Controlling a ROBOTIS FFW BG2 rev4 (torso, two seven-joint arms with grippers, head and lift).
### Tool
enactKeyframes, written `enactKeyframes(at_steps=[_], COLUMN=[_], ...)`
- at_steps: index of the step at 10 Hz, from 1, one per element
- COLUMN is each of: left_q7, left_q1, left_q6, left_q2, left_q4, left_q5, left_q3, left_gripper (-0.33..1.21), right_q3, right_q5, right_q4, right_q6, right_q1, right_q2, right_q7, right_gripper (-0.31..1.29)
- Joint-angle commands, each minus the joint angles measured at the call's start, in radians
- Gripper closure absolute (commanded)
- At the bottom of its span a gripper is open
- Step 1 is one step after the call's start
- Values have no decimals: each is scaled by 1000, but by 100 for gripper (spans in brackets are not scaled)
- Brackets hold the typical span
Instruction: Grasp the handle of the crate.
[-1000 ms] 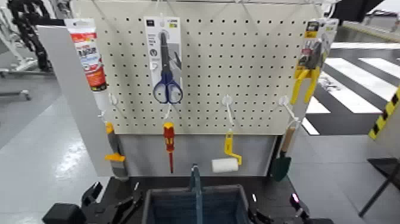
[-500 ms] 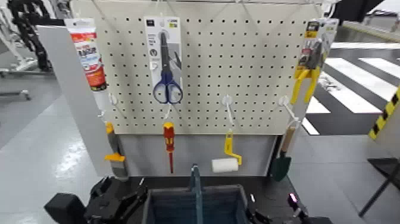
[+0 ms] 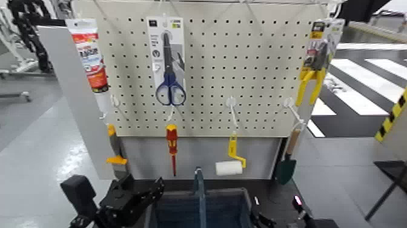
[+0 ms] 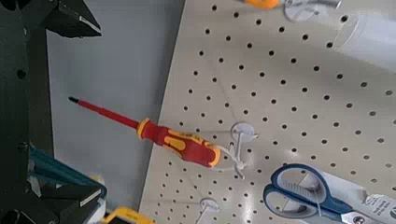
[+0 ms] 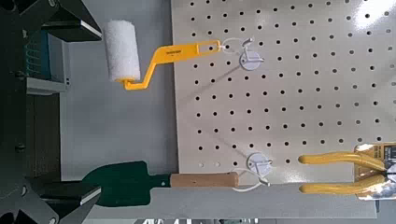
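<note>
The dark blue-grey crate (image 3: pixel 224 209) sits at the bottom middle of the head view. Its thin teal handle (image 3: pixel 198 185) stands upright over the middle. My left gripper (image 3: pixel 150 193) is raised at the crate's far-left corner, apart from the handle. In the left wrist view its fingers (image 4: pixel 70 19) are spread wide and hold nothing. My right gripper (image 3: pixel 272 219) lies low at the crate's right side. Its fingers (image 5: pixel 70 23) are also spread and empty. The crate's mesh wall (image 5: pixel 35 56) shows in the right wrist view.
A pegboard (image 3: pixel 254 73) stands behind the crate. On it hang scissors (image 3: pixel 170 79), a red-yellow screwdriver (image 3: pixel 172 145), a yellow paint roller (image 3: pixel 229 167), a green trowel (image 3: pixel 286 164), yellow pliers (image 3: pixel 314 73) and a sealant tube (image 3: pixel 89 57). The floor lies around it.
My left arm has risen and moved right, toward the crate's left side. The right arm has barely moved. The crate and handle stand as before.
</note>
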Motion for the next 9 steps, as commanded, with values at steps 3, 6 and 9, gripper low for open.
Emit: enactKeyframes(at_steps=[3, 6, 9], left_q7=[-74, -68, -59], left_q1=[-72, -88, -117], left_q6=[367, 511, 632], left_q2=[55, 52, 58], left_q4=[-38, 17, 89], left_q5=[325, 529, 687], left_q3=[46, 70, 59], left_gripper=[11, 11, 11], right_q3=[5, 6, 6], right_q5=[0, -5, -9], right_q4=[-2, -2, 0], right_q6=[13, 14, 13], right_q1=[-2, -2, 0], right_q2=[0, 1, 3], right_q7=[2, 2, 2], right_gripper=[15, 15, 15])
